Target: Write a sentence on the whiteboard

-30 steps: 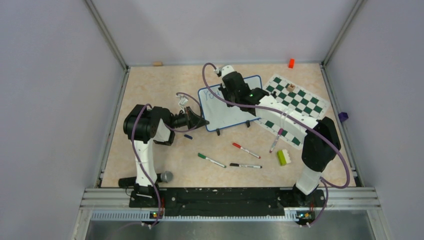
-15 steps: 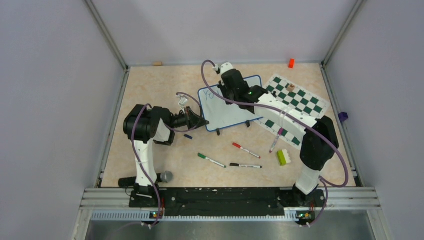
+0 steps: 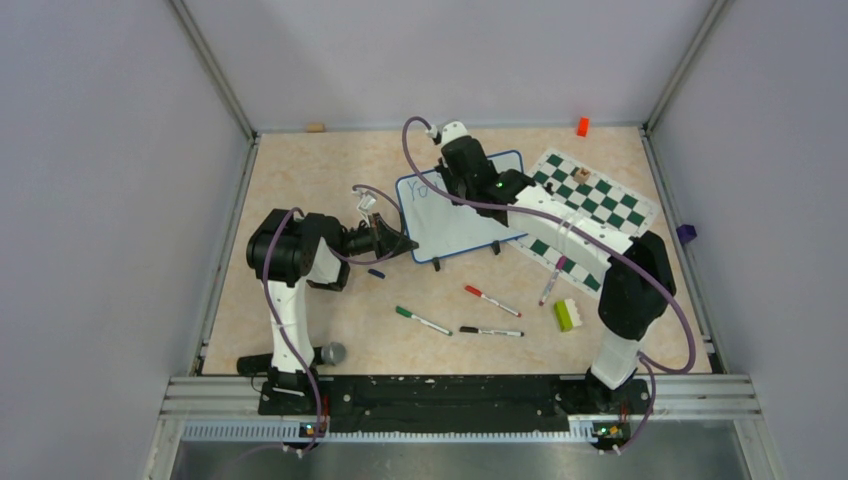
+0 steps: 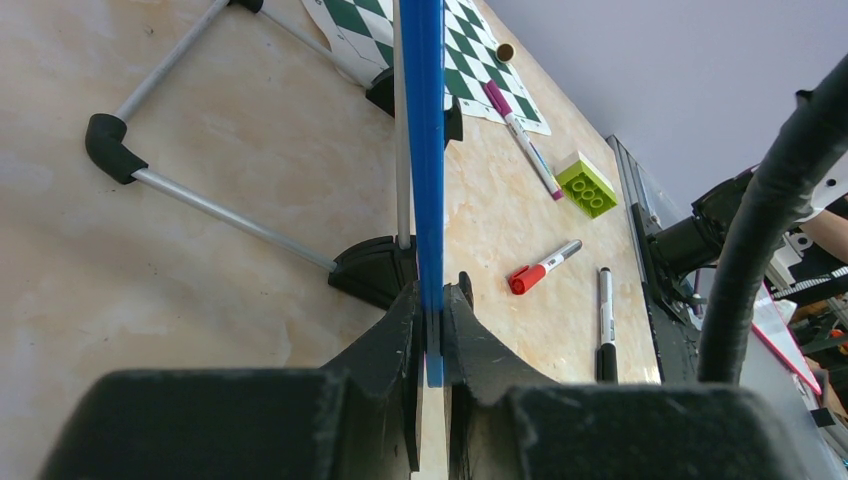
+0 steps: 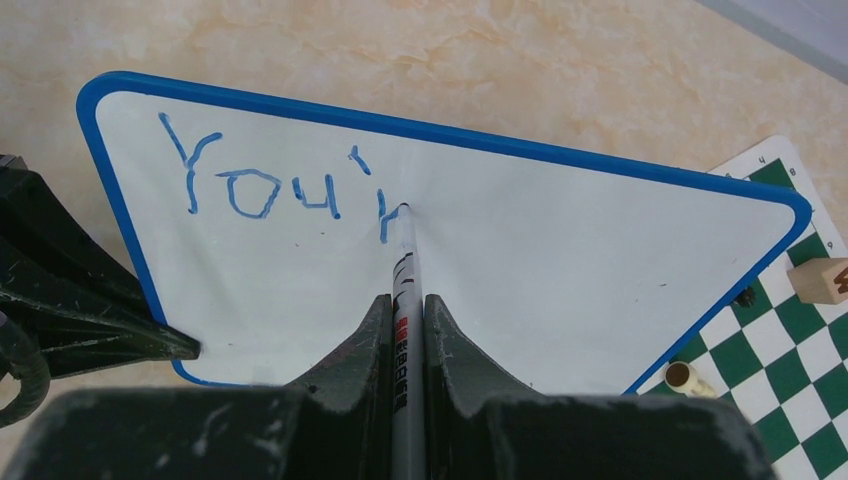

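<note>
Tan counter (image 3: 300,170), grey walls (image 3: 100,200). The whiteboard (image 3: 455,228) leans back, long side sideways (left claw (image 4: 432,300) pinches its edge). Right claw (image 5: 405,305) grips a marker (image 5: 403,250).

Top cam looks fine imo: you've got soft, even light from overhead, and the tabletop (image 3: 300,180) is bright edge to edge w/ only faint, short shadows under the arms. No hard glare on the whiteboard (image 3: 455,225) there. Right wrist cam: the board's nearly blown out to white, w/ faint grey shading around the marker (image 5: 405,290). Lettering is sharp, but the right gripper (image 5: 407,300) at the bottom is mushy. Left wrist cam: left gripper (image 4: 433,295) and cable (image 4: 770,200) are out of focus, while the pens (image 4: 545,265) by the tabletop's near edge look crisp.
</note>
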